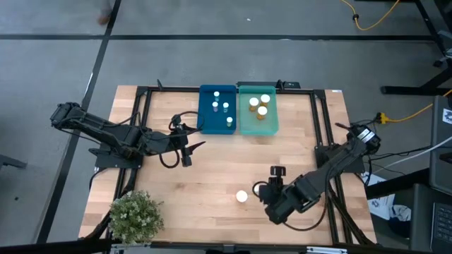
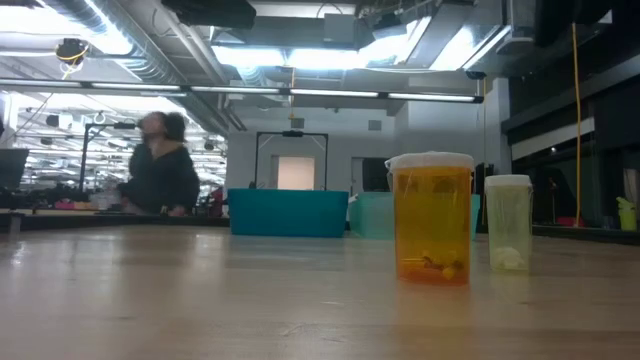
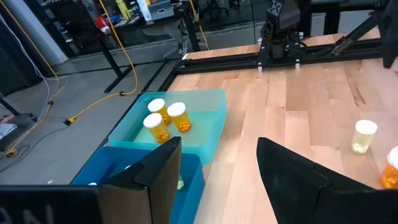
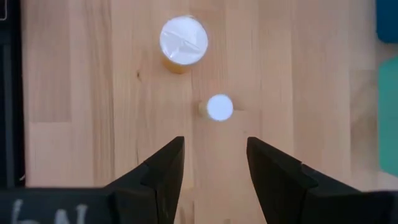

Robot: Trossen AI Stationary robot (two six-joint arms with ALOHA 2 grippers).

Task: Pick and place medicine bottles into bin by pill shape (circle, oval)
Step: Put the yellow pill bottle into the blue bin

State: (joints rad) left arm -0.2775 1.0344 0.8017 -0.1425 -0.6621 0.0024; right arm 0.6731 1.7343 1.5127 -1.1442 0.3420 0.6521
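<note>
Two bottles sit closest to the low cam: a wide amber bottle (image 2: 432, 217) w/ a few pills at the bottom, and a slim clear bottle (image 2: 508, 222) just beside it, both upright on the desk (image 2: 200, 300). They're the only ones not yet binned, so prob. the last picks.

Right gripper (image 4: 214, 163) hangs above the desk, released, fingers spread, lined up on the slim bottle's white cap (image 4: 219, 107); amber one lies just beyond the slim bottle. Spread looks right for dropping down around the slim one, my guess at the next move.

Blue bin (image 1: 217, 109) holds approx. four small bottles; green bin (image 1: 258, 123), touching the blue bin's side, holds three amber ones (image 3: 165, 120). So sorting seems well along.

Left gripper (image 3: 217, 168) waits near the blue bin, released and empty, prob. parked out of the right arm's way.

Hard to tell: pill shape in either loose bottle, too small in the low view and capped from above. From overhead only one white cap (image 1: 242, 196) shows clearly near the right gripper; the 2nd bottle isn't distinct there. Blue bin's contents are mostly cut off in the left wrist cam. A blurred person (image 2: 160, 165) stands far behind the blue bin. Potted plant (image 1: 135, 215) sits at the desk corner.
</note>
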